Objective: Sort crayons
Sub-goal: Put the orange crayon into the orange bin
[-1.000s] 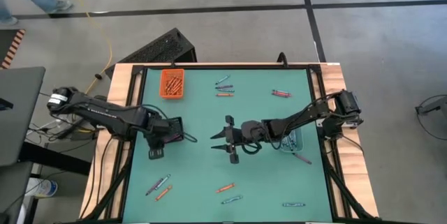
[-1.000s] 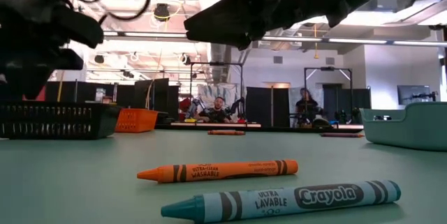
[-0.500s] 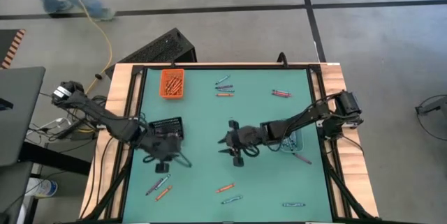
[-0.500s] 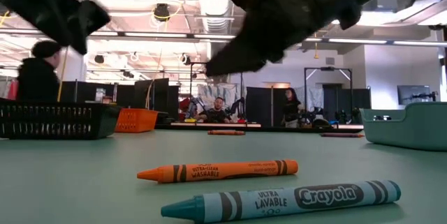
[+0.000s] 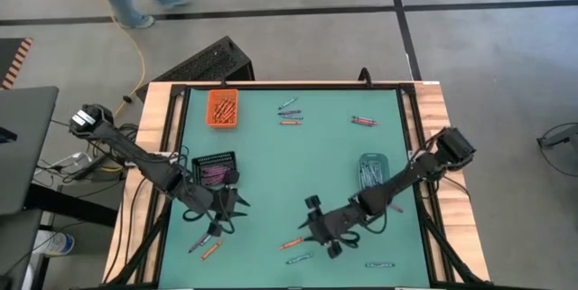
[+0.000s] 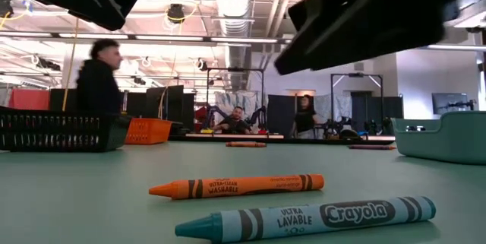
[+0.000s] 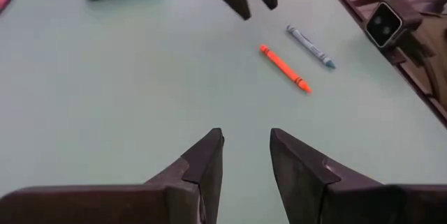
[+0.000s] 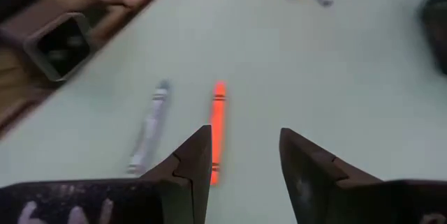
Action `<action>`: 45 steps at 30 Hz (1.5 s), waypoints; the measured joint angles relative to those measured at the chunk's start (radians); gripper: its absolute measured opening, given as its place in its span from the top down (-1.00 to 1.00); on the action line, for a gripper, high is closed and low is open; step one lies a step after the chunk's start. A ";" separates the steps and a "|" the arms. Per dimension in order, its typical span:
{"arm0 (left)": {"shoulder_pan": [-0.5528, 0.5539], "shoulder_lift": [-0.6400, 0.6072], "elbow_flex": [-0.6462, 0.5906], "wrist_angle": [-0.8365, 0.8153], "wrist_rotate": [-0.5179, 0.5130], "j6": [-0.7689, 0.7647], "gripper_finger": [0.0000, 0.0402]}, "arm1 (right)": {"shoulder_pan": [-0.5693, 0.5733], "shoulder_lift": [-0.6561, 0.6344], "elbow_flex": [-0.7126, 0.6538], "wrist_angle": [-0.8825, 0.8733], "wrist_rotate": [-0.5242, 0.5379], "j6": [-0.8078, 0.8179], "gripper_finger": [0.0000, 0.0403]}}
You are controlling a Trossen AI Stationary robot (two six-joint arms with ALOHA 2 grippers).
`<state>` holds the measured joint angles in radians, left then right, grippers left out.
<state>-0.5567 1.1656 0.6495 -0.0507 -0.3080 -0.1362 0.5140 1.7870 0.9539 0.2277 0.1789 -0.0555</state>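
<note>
Crayons lie scattered on the green table. An orange crayon (image 5: 291, 243) and a teal crayon (image 5: 300, 258) lie near the front edge, just ahead of my right gripper (image 5: 312, 229). It hovers open above the table, and the orange crayon (image 8: 218, 130) lies beside one fingertip, untouched. My left gripper (image 5: 228, 213) hangs open in the air beside the black tray (image 5: 215, 171), near three crayons (image 5: 207, 245). It holds nothing, and its wrist view sees the orange crayon (image 7: 285, 69) farther off.
An orange tray (image 5: 223, 107) with crayons stands at the far left. A teal tray (image 5: 372, 171) stands at the right. More crayons lie at the far middle (image 5: 289, 114), far right (image 5: 363, 121) and near right (image 5: 379, 265). A person (image 6: 99, 77) walks in the room behind.
My right gripper has swung from the table's middle toward the near edge and sunk a little, ending over the orange and teal crayons. My left gripper has moved from the black tray's left side toward the near edge and rolled its wrist. Both stayed open.
</note>
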 joint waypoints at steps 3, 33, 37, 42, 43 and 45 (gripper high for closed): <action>0.000 0.000 0.000 -0.003 0.000 -0.005 0.45 | -0.010 0.003 -0.015 0.006 0.002 0.028 0.20; 0.001 -0.001 0.000 -0.012 -0.029 0.069 0.45 | -0.034 0.196 -0.024 0.126 -0.131 0.021 0.54; 0.001 -0.001 0.000 -0.012 -0.050 0.073 0.45 | -0.039 0.196 -0.024 0.120 -0.129 0.021 0.74; 0.001 0.000 0.000 -0.012 -0.073 0.088 0.45 | -0.042 0.164 -0.027 0.093 -0.129 -0.014 0.97; 0.001 -0.001 0.000 -0.012 -0.087 0.088 0.45 | -0.044 0.153 -0.029 0.082 -0.131 -0.024 0.97; 0.001 -0.001 0.000 -0.011 -0.108 0.089 0.45 | -0.048 0.124 -0.029 0.077 -0.130 -0.039 0.97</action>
<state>-0.5553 1.1649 0.6495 -0.0620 -0.4164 -0.0474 0.4661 1.9108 0.9249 0.3050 0.0489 -0.0946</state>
